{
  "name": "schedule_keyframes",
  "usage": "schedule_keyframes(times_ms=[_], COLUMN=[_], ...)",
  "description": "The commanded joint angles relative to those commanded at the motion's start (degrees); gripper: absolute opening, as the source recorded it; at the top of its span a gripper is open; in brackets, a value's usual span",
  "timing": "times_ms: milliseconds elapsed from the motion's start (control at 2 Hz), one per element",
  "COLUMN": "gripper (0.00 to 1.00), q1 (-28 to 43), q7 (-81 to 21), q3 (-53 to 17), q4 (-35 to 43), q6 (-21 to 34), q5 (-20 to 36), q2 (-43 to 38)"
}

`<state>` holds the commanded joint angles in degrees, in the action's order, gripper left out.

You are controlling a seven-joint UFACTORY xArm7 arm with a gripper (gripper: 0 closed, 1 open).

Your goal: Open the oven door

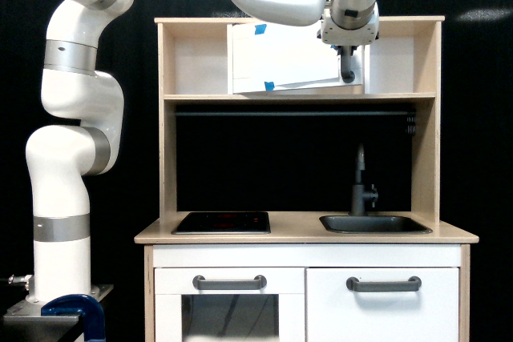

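The oven door [288,58] is a wide white panel in the play kitchen's upper shelf, marked with blue tape pieces [260,30]. It stands ajar, with its lower edge slanting. A vertical grey bar handle [348,74] runs along its edge on the exterior view's right. My gripper [346,55] reaches forward, nearly level, to that handle, its dark fingers closed around it. The white arm hides the door's upper corner on that side.
The shelf's wooden side wall [438,58] stands to the exterior view's right of the gripper. Below are a black hob [222,222], a dark sink [374,224] with a faucet [360,182], and two white lower doors with horizontal grey handles [383,283]. A blue clamp [76,310] sits by the arm's base.
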<state>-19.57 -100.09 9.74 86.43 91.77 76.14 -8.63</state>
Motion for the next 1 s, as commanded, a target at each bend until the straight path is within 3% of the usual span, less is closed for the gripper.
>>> schedule_keyframes(times_ms=[1000], gripper=[0.00], q1=[-0.31], q7=[-0.73], q3=[-0.63], q4=[-2.56], q6=[0.80], q5=[0.19], q2=[2.06])
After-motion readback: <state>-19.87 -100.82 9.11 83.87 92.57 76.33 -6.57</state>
